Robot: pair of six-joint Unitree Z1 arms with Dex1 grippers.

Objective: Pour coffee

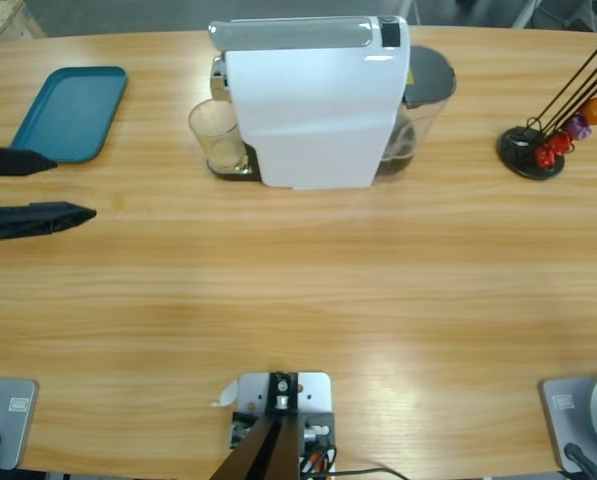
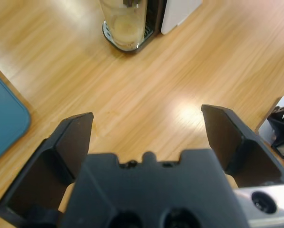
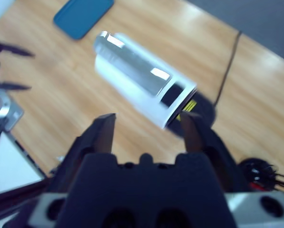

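Coffee: no dark pool can be made out in any view; the glass [image 1: 217,137] that stands under the spout of the white coffee machine [image 1: 313,105] looks clear, with only a pale tint at its base.

High view, layout: the coffee machine sits at the far middle of the table [image 1: 308,290], the glass touching its drip plate on the left side.
High view, edges: a teal tray [image 1: 70,112] lies far left, close to the table's far edge; a black capsule stand [image 1: 538,150] with red, purple and orange capsules sits far right.
High view, open room: the whole near half of the table is bare wood, and so is the stretch between tray and glass.
High view, left gripper [image 1: 53,188]: comes in from the left edge, just near of the tray, jaws spread wide, nothing between them, touching nothing.

Left wrist view, gripper [image 2: 149,118]: both jaws stand well apart over bare wood, empty.
Left wrist view, ahead: the glass [image 2: 124,23] on the drip plate lies well beyond the jaws; the tray's corner [image 2: 4,118] shows at the left.

Right wrist view, right gripper [image 3: 149,126]: raised high above the table, jaws parted and empty.
Right wrist view, below: the coffee machine [image 3: 142,78], the tray [image 3: 82,16] and the capsule stand [image 3: 258,168].
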